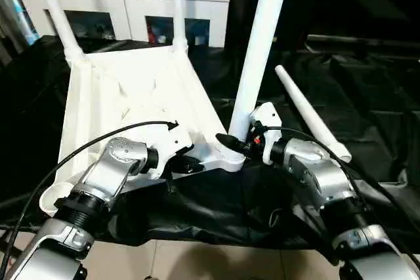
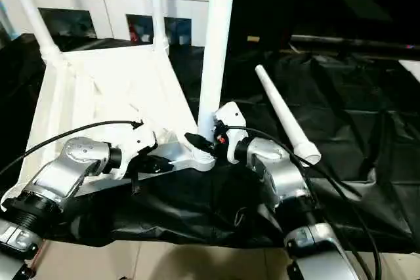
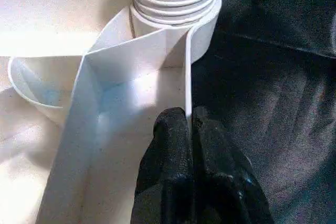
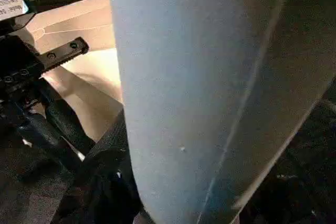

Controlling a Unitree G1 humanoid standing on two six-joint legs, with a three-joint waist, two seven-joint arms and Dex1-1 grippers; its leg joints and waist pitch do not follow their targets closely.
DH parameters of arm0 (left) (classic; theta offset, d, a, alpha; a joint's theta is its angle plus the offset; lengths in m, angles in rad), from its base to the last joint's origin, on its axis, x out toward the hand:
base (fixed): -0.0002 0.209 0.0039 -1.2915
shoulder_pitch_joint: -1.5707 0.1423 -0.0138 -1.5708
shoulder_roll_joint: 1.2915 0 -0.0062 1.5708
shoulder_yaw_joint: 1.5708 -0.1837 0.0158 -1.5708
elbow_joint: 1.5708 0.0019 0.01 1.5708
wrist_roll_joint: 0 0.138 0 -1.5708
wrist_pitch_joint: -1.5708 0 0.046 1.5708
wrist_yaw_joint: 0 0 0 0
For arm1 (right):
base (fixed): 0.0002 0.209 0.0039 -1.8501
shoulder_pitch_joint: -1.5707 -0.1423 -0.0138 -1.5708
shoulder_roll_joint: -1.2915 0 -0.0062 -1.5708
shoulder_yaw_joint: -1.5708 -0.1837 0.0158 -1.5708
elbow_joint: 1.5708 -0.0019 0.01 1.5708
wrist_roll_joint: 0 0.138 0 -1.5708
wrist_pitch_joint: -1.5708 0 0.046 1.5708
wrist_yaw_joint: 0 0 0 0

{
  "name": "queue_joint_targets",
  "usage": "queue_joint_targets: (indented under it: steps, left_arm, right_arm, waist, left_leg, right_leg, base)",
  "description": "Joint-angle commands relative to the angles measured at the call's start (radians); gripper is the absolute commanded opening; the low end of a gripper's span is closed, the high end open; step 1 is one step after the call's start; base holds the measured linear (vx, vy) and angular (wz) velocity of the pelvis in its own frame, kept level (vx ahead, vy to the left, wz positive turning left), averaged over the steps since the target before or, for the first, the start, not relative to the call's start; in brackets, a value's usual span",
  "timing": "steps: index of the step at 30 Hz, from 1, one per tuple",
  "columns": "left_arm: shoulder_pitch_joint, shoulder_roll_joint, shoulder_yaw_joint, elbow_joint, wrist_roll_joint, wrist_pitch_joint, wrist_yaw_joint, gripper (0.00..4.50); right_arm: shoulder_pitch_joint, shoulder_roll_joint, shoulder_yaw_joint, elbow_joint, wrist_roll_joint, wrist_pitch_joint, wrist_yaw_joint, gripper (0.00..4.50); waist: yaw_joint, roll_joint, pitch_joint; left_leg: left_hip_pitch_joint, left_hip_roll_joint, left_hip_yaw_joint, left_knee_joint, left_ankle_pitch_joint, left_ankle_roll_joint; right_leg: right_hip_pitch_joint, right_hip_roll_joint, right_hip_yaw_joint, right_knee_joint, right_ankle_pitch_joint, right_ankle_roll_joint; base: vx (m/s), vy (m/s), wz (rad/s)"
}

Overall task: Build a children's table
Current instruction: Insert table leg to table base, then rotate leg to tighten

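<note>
The light, stiff tabletop (image 1: 131, 96) rim was pinched by the left gripper (image 3: 188, 121); at centre frame, the smooth, slippery leg (image 1: 262, 44) was clasped low by the right gripper (image 1: 237, 142).

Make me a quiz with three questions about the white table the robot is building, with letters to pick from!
1. Where is the loose leg?
A. lying on the black cloth to the right of the tabletop
B. on the cabinet
C. in the left pincer

2. How many legs stand up from the tabletop?
A. one
B. three
C. four

3. What is the left pincer doing?
A. hanging wide open in the air
B. shut on the tabletop's thin edge wall
C. holding a leg

Answers:
1 A: it lies flat on the cloth, apart from the tabletop.
2 B: two far legs and one near leg stand in corner sockets; the near left socket is empty.
3 B: the left wrist view shows its fingers pinching the wall.
</note>
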Motion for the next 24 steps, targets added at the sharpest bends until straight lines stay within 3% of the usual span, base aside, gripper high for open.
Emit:
queue_joint_targets:
  steps: [1,3,6,11,16,20,23,24]
  left_arm:
    - [-0.035,-0.002,-0.012,-0.006,0.0,-0.035,-0.024,0.0]
    - [-0.041,-0.001,-0.019,-0.001,-0.01,-0.087,-0.069,0.0]
    - [-0.041,0.002,-0.021,-0.004,-0.013,-0.098,-0.082,0.0]
    - [-0.057,0.025,-0.034,-0.011,-0.024,-0.113,-0.165,0.0]
    - [-0.073,0.025,-0.025,0.01,-0.016,-0.119,-0.163,0.0]
    - [-0.103,0.007,-0.005,0.052,0.005,-0.104,-0.102,0.0]
    - [-0.124,-0.015,0.009,0.059,0.015,-0.076,-0.042,0.0]
    - [-0.131,-0.023,0.013,0.057,0.018,-0.06,-0.022,0.0]
  right_arm:
    - [0.05,-0.009,0.047,0.113,-0.037,0.031,0.035,1.9]
    - [0.043,-0.011,0.028,0.139,-0.01,-0.01,0.095,1.9]
    - [0.042,-0.013,0.026,0.14,-0.006,-0.015,0.108,1.9]
    - [0.028,-0.035,0.028,0.168,-0.006,-0.037,0.184,1.9]
    - [0.024,-0.036,0.028,0.188,-0.009,-0.061,0.203,1.9]
    - [0.001,-0.015,0.0,0.255,-0.026,-0.106,0.138,1.9]
    - [-0.032,0.004,-0.028,0.321,-0.06,-0.133,-0.021,1.89]
    - [-0.044,0.01,-0.036,0.345,-0.069,-0.138,-0.073,1.89]
  waist:
    - [-0.007,0.015,-0.046]
    - [-0.006,0.018,-0.047]
    - [-0.004,0.015,-0.049]
    - [0.0,0.019,-0.052]
    - [0.003,0.021,-0.052]
    - [0.001,0.02,-0.047]
    - [-0.005,0.018,-0.042]
    - [-0.008,0.023,-0.04]
  left_leg:
    - [0.023,0.019,-0.022,-0.085,-0.506,-0.034]
    - [0.024,0.019,-0.023,-0.085,-0.509,-0.03]
    - [0.02,0.021,-0.021,-0.087,-0.492,-0.026]
    - [0.018,0.024,-0.017,-0.091,-0.46,-0.025]
    - [0.018,0.024,-0.015,-0.091,-0.442,-0.025]
    - [0.023,0.022,-0.016,-0.09,-0.485,-0.032]
    - [0.025,0.021,-0.024,-0.091,-0.522,-0.044]
    - [0.028,0.022,-0.027,-0.092,-0.543,-0.054]
  right_leg:
    - [0.013,-0.044,0.03,-0.108,-0.557,-0.119]
    - [0.013,-0.045,0.03,-0.108,-0.553,-0.123]
    - [0.017,-0.044,0.033,-0.103,-0.508,-0.14]
    - [0.023,-0.043,0.037,-0.09,-0.404,-0.189]
    - [0.027,-0.043,0.039,-0.087,-0.376,-0.205]
    - [0.021,-0.044,0.035,-0.097,-0.459,-0.19]
    - [0.016,-0.047,0.029,-0.107,-0.566,-0.149]
    - [0.012,-0.048,0.025,-0.113,-0.607,-0.132]
  base:
    - [0.0,0.0,0.0]
    - [0.0,0.0,0.0]
    - [0.0,0.0,0.0]
    - [0.0,0.0,0.0]
    - [0.0,0.0,0.0]
    - [0.0,0.0,0.0]
    - [0.0,0.0,0.0]
    - [0.0,0.0,0.0]
